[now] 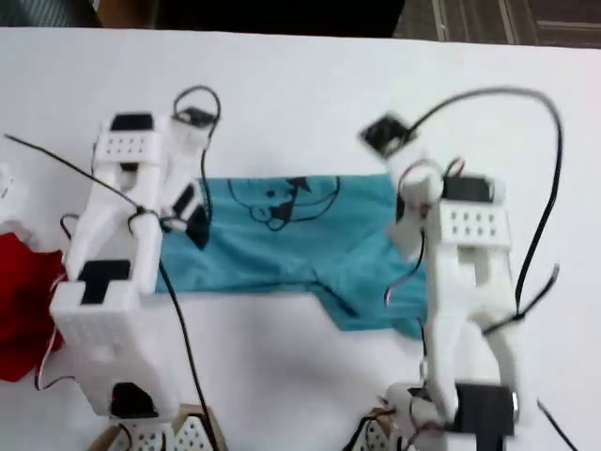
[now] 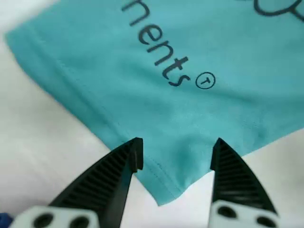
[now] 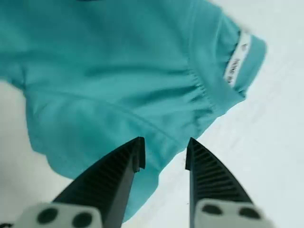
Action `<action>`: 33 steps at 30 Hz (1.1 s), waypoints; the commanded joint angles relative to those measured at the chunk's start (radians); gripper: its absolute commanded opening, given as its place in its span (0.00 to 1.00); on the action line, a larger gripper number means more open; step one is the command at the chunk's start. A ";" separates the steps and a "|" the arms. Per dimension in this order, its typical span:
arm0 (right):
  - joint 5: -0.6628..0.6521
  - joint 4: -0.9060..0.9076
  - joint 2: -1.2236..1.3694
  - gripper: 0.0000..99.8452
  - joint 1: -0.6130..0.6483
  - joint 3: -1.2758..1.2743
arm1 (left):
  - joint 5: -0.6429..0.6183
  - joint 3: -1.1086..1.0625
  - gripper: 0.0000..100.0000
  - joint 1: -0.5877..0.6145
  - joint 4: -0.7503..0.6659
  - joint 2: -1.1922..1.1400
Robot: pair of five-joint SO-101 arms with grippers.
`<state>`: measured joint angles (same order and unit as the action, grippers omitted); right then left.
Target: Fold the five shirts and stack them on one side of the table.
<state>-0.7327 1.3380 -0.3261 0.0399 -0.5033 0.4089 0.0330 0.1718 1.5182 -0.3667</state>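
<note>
- High view: the teal shirt (image 1: pixel 282 235) lay mid-table as a long band, half folded at best. A red shirt (image 1: pixel 23 301) sat crumpled at the left edge. No stack was seen, so I judged most of the job left. The table (image 1: pixel 300 85) was plain white, with dark floor (image 1: pixel 282 14) behind.
- Left wrist view: the left gripper (image 2: pixel 178 145) was wide open, straddling the teal shirt's hem corner and holding nothing.
- Right wrist view: the right gripper (image 3: pixel 164 142) was narrowly open at the shirt's edge, near the label (image 3: pixel 235 64), and held nothing.
</note>
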 commanded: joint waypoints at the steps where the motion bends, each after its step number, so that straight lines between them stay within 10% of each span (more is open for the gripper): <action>1: -0.068 -0.031 -0.163 0.15 0.035 -0.170 | 0.012 -0.223 0.26 0.032 -0.153 0.155; 14: -0.247 -0.093 -0.343 0.15 0.145 -0.520 | -0.054 -0.450 0.26 0.074 -0.347 0.252; 33: -0.103 -0.461 -0.337 0.04 0.151 -0.589 | -0.129 -0.456 0.26 0.074 -0.448 0.141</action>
<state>-0.8508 0.9160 -0.6391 0.1903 -1.1124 0.2892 -0.4488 0.2378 1.0932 -0.2133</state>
